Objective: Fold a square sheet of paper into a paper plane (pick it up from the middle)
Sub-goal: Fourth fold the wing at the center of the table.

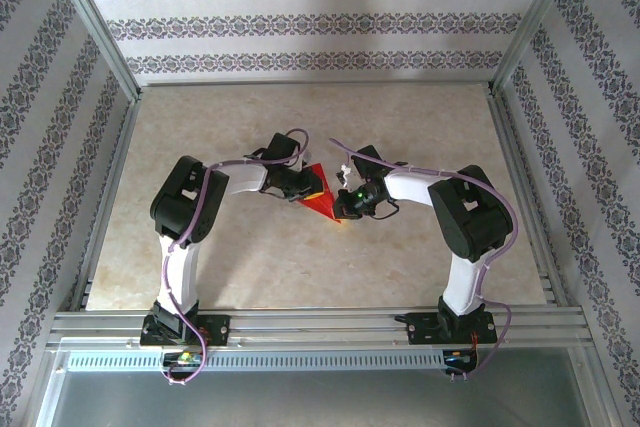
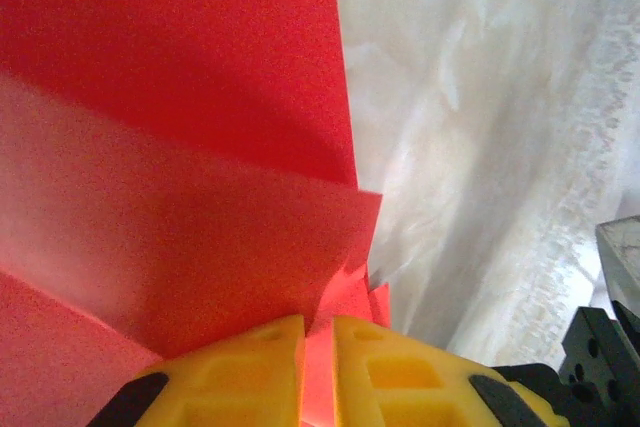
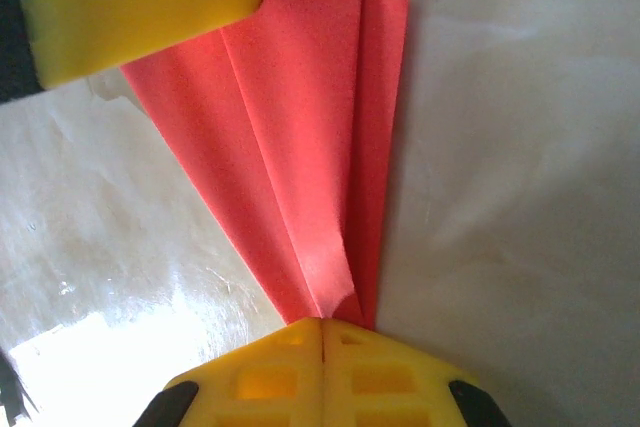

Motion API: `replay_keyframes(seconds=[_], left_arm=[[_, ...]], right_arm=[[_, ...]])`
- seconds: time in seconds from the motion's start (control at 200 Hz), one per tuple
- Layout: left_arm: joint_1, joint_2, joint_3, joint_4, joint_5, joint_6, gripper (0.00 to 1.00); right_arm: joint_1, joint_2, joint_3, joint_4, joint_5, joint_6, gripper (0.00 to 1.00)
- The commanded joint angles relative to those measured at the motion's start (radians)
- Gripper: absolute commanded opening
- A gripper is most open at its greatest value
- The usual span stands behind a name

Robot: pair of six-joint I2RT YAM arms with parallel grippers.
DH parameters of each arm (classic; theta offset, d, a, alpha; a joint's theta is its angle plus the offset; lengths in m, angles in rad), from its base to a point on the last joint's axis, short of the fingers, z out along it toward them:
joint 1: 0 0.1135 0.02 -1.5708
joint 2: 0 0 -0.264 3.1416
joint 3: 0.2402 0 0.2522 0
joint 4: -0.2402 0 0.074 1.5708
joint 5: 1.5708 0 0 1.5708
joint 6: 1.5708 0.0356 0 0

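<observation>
The square sheet of paper is bright red and folded into a narrow pointed dart with several layered flaps, the paper plane [image 1: 318, 199]. It lies low over the table's middle, between both grippers. My left gripper [image 1: 303, 187] is part open at its wide end; red paper [image 2: 180, 147] runs up between the yellow fingertips of that gripper [image 2: 318, 325]. My right gripper [image 1: 346, 209] is shut on the pointed end, where the plane's creases [image 3: 300, 147] converge into its pressed-together jaws [image 3: 322, 323]. One yellow left finger [image 3: 140, 7] shows at the top left of the right wrist view.
The table [image 1: 230, 127] is pale marble-patterned, boxed in by aluminium rails [image 1: 320, 322] at the front and patterned walls [image 1: 310, 17] at the back and sides. Bare tabletop [image 3: 520, 197] lies right of the paper.
</observation>
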Motion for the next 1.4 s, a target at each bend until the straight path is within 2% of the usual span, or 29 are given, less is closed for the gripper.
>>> replay_keyframes(seconds=[0.0,0.28,0.755,1.009,1.174,1.289,1.394], left_arm=[[0.086,0.060,0.005,0.032,-0.112,0.063,0.17],[0.157,0.075,0.041,-0.006,-0.121,0.107,0.19],[0.232,0.128,0.175,-0.137,-0.255,0.141,0.19],[0.272,0.138,0.269,-0.217,-0.269,0.178,0.19],[0.272,0.044,0.271,-0.226,-0.238,0.160,0.19],[0.252,-0.071,0.168,-0.153,-0.208,0.100,0.20],[0.224,-0.168,0.053,-0.101,-0.222,0.030,0.25]], right_arm=[[-0.003,0.069,-0.053,-0.182,0.192,-0.007,0.02],[-0.003,0.071,-0.051,-0.191,0.199,-0.005,0.02],[-0.004,0.066,-0.052,-0.200,0.205,-0.004,0.02],[-0.006,0.062,-0.050,-0.200,0.200,-0.006,0.03],[-0.006,0.049,-0.040,-0.185,0.167,-0.003,0.03],[-0.007,0.012,-0.017,-0.122,0.084,0.030,0.04],[-0.015,-0.051,0.016,-0.026,-0.013,0.094,0.06]])
